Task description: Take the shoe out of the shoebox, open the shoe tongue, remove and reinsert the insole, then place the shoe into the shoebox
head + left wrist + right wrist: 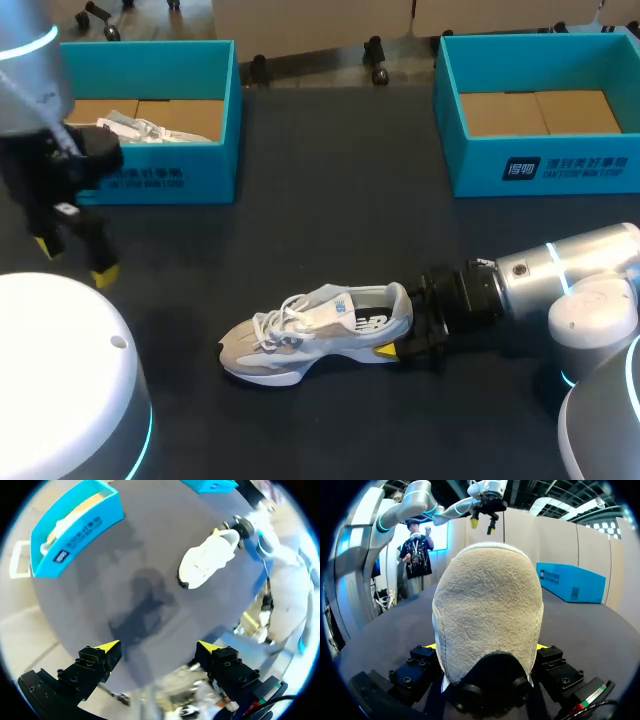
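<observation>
Grey shoe (pixel 320 335) is out; my right gripper (pixel 402 335) clamps its heel (pixel 397 305), left gripper (pixel 72 262) wide, empty, well left of shoe. Next, probably: open tongue (pixel 328 299).

Grey-and-white lace-up sneaker (pixel 320 335): pale heel panel (pixel 487 615) of rough, napped, suede-like cloth. Dark table top (pixel 330 200): matt. Teal left shoebox (pixel 180 175) and teal right shoebox (pixel 540 165): matt card, brown cardboard floors. Silver right arm casing (pixel 570 265): smooth, glossy.

The head camera looks down on the whole table (pixel 320 200). The left wrist camera hangs high, facing down. The right one sits low against the shoe (pixel 487 615), shared by all views.
</observation>
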Available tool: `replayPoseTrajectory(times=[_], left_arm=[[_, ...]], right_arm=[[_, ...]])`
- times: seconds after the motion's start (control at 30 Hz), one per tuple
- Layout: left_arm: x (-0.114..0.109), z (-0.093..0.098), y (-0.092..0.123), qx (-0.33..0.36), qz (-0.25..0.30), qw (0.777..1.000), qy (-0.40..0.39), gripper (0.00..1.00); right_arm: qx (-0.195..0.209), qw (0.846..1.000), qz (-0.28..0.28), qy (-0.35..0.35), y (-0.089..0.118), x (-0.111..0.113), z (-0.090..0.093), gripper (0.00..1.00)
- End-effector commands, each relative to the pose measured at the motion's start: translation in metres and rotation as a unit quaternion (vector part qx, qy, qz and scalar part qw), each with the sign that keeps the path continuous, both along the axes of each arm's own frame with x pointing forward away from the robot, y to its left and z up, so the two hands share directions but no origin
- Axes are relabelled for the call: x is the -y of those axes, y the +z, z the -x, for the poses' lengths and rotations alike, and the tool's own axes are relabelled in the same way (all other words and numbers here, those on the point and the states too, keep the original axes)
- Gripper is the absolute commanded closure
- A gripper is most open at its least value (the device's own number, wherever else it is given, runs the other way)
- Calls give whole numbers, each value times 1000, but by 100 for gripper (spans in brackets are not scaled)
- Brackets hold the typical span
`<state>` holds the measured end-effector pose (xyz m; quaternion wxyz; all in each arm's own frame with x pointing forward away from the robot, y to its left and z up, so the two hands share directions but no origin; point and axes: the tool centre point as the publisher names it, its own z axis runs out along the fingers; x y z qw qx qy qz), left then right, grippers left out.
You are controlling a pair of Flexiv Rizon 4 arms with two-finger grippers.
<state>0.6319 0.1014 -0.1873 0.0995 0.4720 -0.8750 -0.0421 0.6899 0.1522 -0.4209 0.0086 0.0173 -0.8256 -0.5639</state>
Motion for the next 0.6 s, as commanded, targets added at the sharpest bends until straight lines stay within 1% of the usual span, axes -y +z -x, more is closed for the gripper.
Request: replayPoseTrajectory(times=[0.03,0.1,0.57,0.6], left_arm=[[25,0,-2,-33,-14,998,47,0],[40,4,-4,-24,-38,998,45,0],[40,4,-4,-24,-38,998,45,0],[44,5,-6,-44,-39,997,56,0]], right_arm=[[-1,1000,2,0,0,-3,-1,100],[-1,1000,2,0,0,-3,-1,100],[-1,1000,2,0,0,-3,-1,100],[-1,1000,2,0,0,-3,-1,100]])
